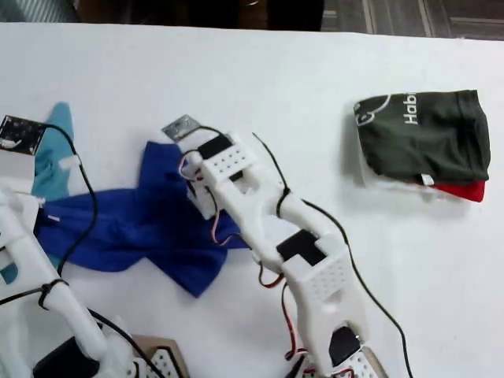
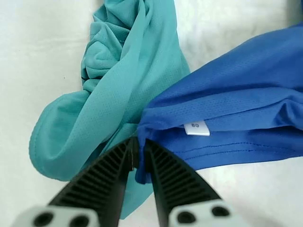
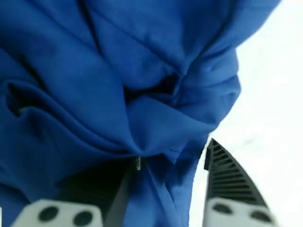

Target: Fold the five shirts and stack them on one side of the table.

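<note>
While pinching hem of blue shirt [image 1: 150,228], bunched at 9 o'clock on table [image 1: 260,71], in closed left pincer [image 2: 138,156] (teal shirt [image 2: 128,71] touching it), shut right pincer [image 3: 174,153], open astride folds; pull apart, flatten. Avoid folded stack [image 1: 421,138] at 3 o'clock.

Item one: white lettering [image 1: 409,109], printed on the folded dark green shirt [image 1: 425,142] lying at the right side of the table [image 1: 236,71]. It runs sideways from where I stand, and the fold cuts it off, so only its first letters show.

Item two: white outline emblem [image 1: 370,112] on the same shirt, just beside the lettering, partly tucked into the fold.

Item three: small white tag [image 2: 196,127], sewn at a hem seam of the blue shirt [image 2: 236,99], bearing a short dark mark of two characters.
</note>
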Controlling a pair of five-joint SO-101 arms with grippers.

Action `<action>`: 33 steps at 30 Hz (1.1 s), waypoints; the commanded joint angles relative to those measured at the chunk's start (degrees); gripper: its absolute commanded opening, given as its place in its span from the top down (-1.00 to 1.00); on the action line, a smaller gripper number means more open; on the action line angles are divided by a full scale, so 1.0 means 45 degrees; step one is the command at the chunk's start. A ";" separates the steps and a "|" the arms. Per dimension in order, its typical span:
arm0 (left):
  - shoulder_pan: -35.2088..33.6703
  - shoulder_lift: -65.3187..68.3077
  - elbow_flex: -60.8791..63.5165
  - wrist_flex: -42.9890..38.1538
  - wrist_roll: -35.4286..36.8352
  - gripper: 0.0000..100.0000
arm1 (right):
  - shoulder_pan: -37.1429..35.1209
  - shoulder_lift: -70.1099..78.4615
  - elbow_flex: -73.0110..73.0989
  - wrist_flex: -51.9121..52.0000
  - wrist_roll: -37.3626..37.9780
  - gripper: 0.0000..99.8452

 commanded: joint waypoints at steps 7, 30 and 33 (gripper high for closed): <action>-0.0059 -0.0059 -0.0049 -0.0176 0.0020 0.95 | 0.1182 -0.0713 -0.0449 0.0205 0.0137 0.96; 0.6877 0.0000 0.0303 -0.3731 0.4083 0.95 | 0.6320 -0.3526 -0.0410 -0.1553 0.1465 0.96; 0.7013 -0.0020 0.1123 -0.4259 0.4083 0.95 | 0.6242 -0.2803 -0.0469 -0.1573 0.1485 0.96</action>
